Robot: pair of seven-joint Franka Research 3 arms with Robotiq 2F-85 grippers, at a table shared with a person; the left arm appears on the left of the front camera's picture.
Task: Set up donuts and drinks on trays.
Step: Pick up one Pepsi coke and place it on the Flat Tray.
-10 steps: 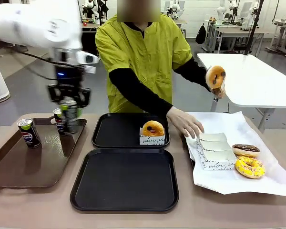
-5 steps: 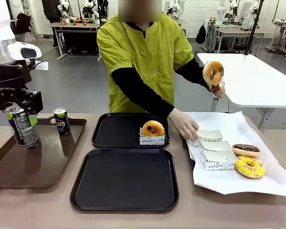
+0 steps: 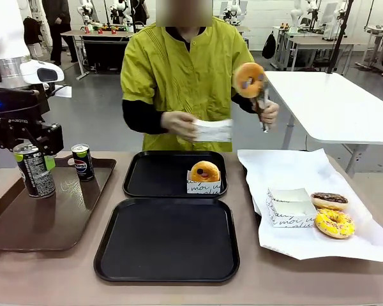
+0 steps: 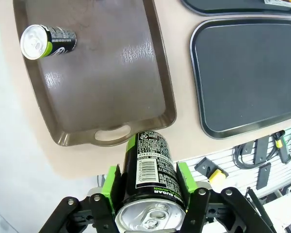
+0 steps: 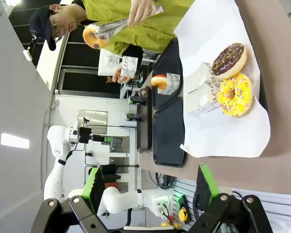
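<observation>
– Cans first: where do they stand?
– One can (image 3: 36,178) is clamped between the green pads of the left gripper (image 4: 148,180), gripped near its top and slightly tilted, over the left part of the brown tray (image 3: 25,233). I cannot tell whether its base touches the tray. Two other cans stand upright on that tray, one near its far edge and one further left, apart from the first.
– And the donuts?
– The sleeved donut (image 3: 205,172), plain and set in printed paper, rests at the near right corner of the far tray (image 3: 147,182). The near tray (image 3: 166,242) lies just in front of it. Above them the person holds the raised donut (image 3: 249,79) in tongs (image 3: 263,105), and a white sleeve (image 3: 212,130) in the other hand (image 3: 177,123).
– Over on the right?
– On the white paper (image 3: 287,167) the chocolate donut (image 3: 329,201) and the yellow donut (image 3: 334,223) lie just beside each other. The stack of sleeves (image 3: 288,207) is close on their left.
– What about the second tool?
– The right gripper (image 5: 149,187) has its jaws wide apart with nothing between them, and it looks across the table from the paper's end.
</observation>
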